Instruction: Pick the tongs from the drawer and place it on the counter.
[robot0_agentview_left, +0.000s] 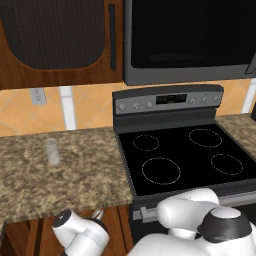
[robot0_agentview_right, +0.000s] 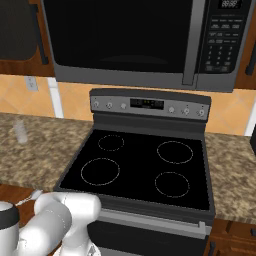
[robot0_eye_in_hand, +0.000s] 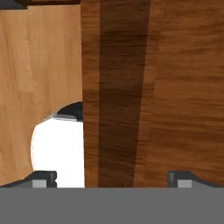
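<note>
My gripper (robot0_eye_in_hand: 112, 179), spread wide, points down over the open reddish-brown wooden drawer (robot0_eye_in_hand: 148, 87), ready to reach for the tongs.

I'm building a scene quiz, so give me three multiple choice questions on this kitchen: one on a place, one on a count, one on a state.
1. Where does the clear glass stand?
A. on the counter left of the stovetop
B. on the stovetop
C. in the microwave

2. How many burner rings does the stovetop show?
A. two
B. four
C. six

3. How is the hand?
A. shut on the glass
B. shut, empty
C. open, empty

Answers: 1 A, the glass sits on granite; 2 B, four white rings; 3 C, the fingertips stand wide apart before wood.
</note>
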